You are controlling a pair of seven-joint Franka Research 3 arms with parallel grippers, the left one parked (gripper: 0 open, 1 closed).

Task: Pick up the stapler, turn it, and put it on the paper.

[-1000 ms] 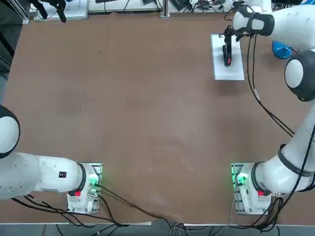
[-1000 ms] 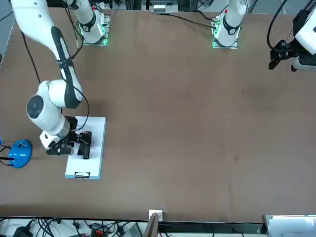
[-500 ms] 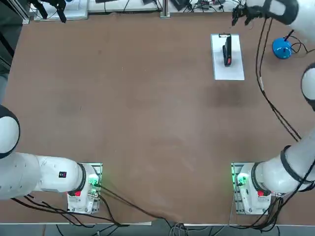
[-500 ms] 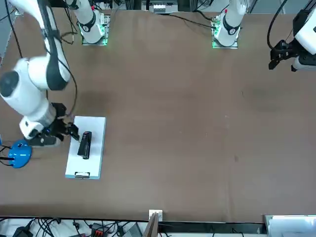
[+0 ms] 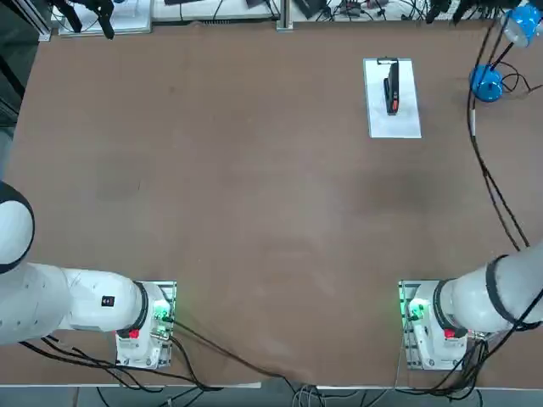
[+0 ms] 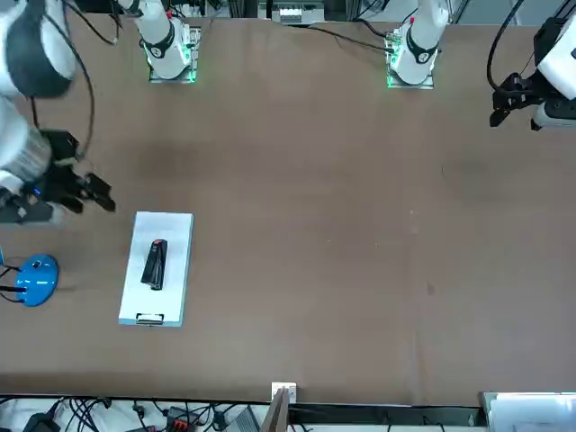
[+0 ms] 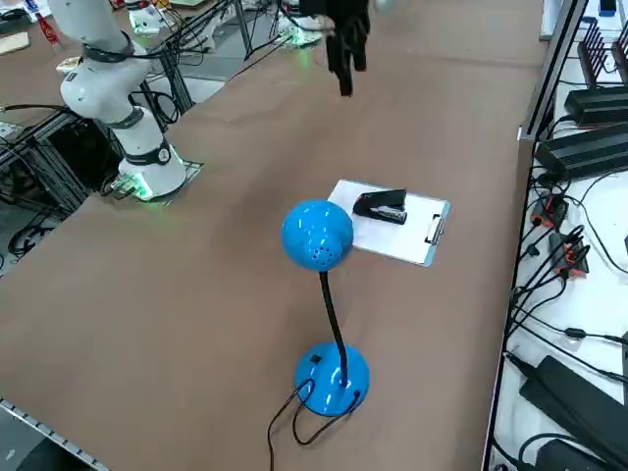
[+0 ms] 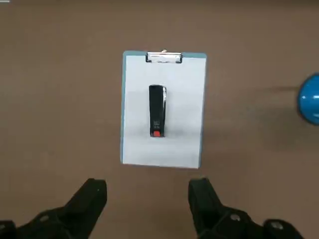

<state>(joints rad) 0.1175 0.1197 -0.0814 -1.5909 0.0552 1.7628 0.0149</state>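
Note:
The black stapler (image 5: 391, 87) lies lengthwise on the white paper (image 5: 395, 120) at the far right of the table, its red end pointing away from the clip (image 8: 163, 58). The wrist view shows the stapler (image 8: 157, 110) near the middle of the paper (image 8: 185, 112), with nothing touching it. My right gripper (image 8: 148, 189) is open and empty, raised well above the table. It hangs off the sheet's side, apart from the stapler (image 6: 156, 264). From the front my right gripper (image 6: 90, 193) is at the picture's left edge, and from the side my right gripper (image 7: 345, 59) is high over the table.
A blue desk lamp stands to the right of the paper, its round base (image 5: 486, 85) on the table and its head (image 7: 317, 235) raised on a thin neck. Cables and black equipment (image 7: 579, 147) run along the table's far edge.
My right gripper has risen and drawn back from the stapler, away from the paper. The stapler has stayed lying on the sheet.

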